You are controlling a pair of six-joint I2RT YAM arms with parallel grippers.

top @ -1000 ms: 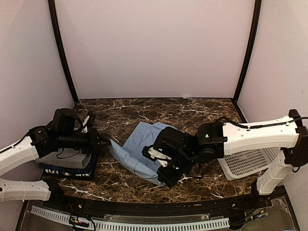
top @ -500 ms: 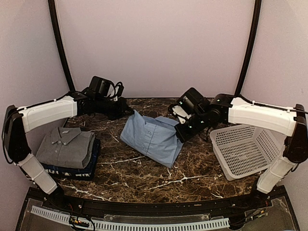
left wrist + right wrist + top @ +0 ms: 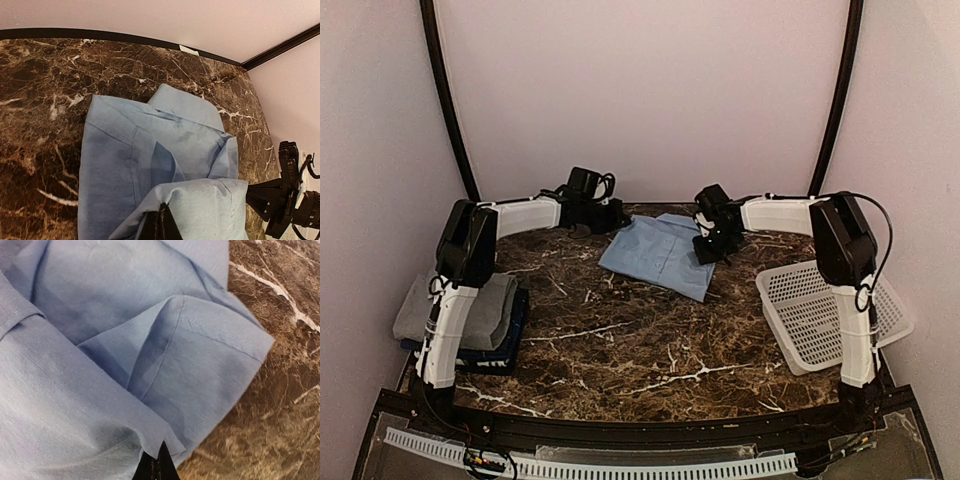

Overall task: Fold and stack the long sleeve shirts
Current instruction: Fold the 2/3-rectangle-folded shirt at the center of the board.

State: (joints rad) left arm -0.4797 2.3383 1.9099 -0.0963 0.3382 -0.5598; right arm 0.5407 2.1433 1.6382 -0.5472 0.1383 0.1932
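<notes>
The light blue collared shirt (image 3: 658, 254) lies partly folded at the far middle of the marble table. My left gripper (image 3: 617, 220) is at its left far corner, shut on a pinched fold of the cloth (image 3: 161, 220). At its right far side my right gripper (image 3: 707, 246) is shut on the edge of another fold (image 3: 159, 462). The collar (image 3: 185, 107) points toward the back wall. At the left, the grey collared shirt (image 3: 492, 300) lies folded on the dark navy one (image 3: 512, 338), partly hidden by my left arm.
The white lattice basket (image 3: 820, 318) stands at the right. The back wall and the black frame posts are close behind both grippers. My left arm (image 3: 460, 290) rises over the stack and my right arm (image 3: 845, 270) over the basket.
Both arms have swung from the front of the table to the far back, carrying the blue shirt with them. The shirt now lies further back and flatter.
</notes>
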